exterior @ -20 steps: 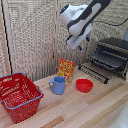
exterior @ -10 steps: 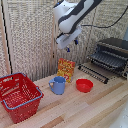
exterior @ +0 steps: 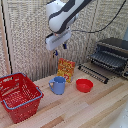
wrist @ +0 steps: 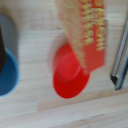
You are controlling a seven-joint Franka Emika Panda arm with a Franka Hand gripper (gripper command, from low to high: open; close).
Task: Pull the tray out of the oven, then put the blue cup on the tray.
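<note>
Even indoor light, soft shadows; exterior view soft, wrist view motion-blurred.

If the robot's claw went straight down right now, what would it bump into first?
Probably the blue cup, which sits at the left edge of the wrist view, or the orange box standing behind it. Depth is unclear. The gripper hangs high above both.

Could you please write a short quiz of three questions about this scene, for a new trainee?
1. True or false: the small light-blue cup stands on the pale wooden table, not on the oven's tray.
2. Which thing stands between the light-blue cup and the black and silver toaster oven?
A. the round red bowl
B. the red plastic basket
C. a green bottle
3. Fill in: the robot's gripper hangs in the air above the ____ printed box.

Key: 1 true; 2 A; 3 red and yellow.
</note>
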